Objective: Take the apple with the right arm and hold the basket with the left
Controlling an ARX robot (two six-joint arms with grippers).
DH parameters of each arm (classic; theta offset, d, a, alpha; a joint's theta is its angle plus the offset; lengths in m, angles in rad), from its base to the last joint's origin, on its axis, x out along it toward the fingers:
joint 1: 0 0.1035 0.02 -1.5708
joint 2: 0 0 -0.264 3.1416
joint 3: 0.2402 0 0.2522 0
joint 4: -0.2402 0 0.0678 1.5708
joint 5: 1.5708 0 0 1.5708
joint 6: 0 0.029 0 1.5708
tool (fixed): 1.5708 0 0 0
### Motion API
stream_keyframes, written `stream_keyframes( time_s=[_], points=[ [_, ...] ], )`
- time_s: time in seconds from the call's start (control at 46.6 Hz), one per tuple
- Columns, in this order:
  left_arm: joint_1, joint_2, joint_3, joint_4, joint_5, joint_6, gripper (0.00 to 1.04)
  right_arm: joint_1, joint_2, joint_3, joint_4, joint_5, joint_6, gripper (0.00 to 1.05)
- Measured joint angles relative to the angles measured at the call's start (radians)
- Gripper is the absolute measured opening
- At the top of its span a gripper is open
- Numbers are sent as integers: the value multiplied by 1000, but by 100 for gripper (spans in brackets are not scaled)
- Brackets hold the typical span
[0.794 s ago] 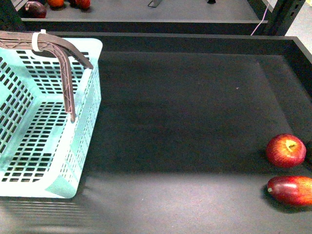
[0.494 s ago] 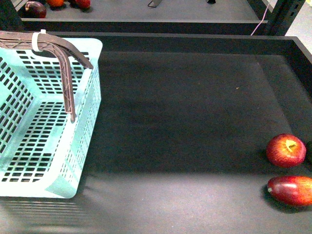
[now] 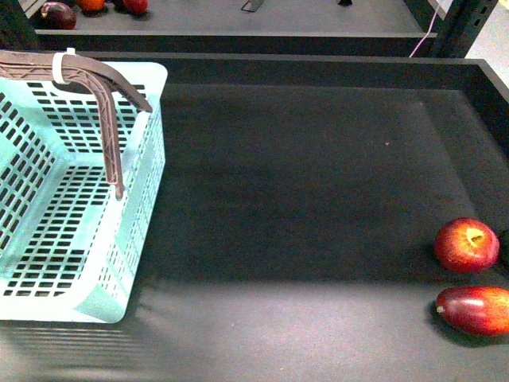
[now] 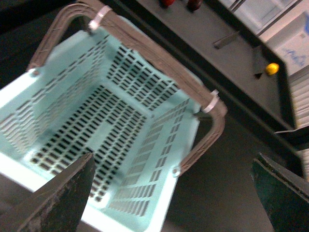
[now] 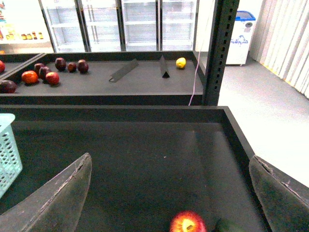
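Both sets of jaws stand wide apart and hold nothing: the left gripper (image 4: 173, 155) hangs over the basket (image 3: 147, 183), the right gripper (image 5: 170, 157) above the black worktop (image 3: 302, 199). Nearest, at the worktop's right front, lies an oval dark-red fruit (image 3: 475, 309). The apple (image 3: 467, 245) sits just behind it, stem dimple up. The basket stands well apart on the left. Beyond, a shelf (image 3: 318, 16) carries more fruit (image 3: 57, 13).
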Motion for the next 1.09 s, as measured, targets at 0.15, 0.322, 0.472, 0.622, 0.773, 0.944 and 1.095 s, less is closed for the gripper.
stream_keyframes(
  time_s=[0.15,0.322,0.472,0.622,0.773,0.944,1.095],
  points=[
    [47,342,123,235,174,-236,98,0,0,0,0,0,0,96],
    [62,702,299,325,200,-430,98,0,0,0,0,0,0,96],
    [63,900,426,322,175,-498,98,0,0,0,0,0,0,96],
    [76,1004,496,307,160,-536,98,0,0,0,0,0,0,96],
    [99,1071,536,280,145,-568,98,0,0,0,0,0,0,96],
    [114,1125,563,262,125,-572,98,0,0,0,0,0,0,96],
    [124,1184,602,241,122,-559,98,0,0,0,0,0,0,96]
  ],
)
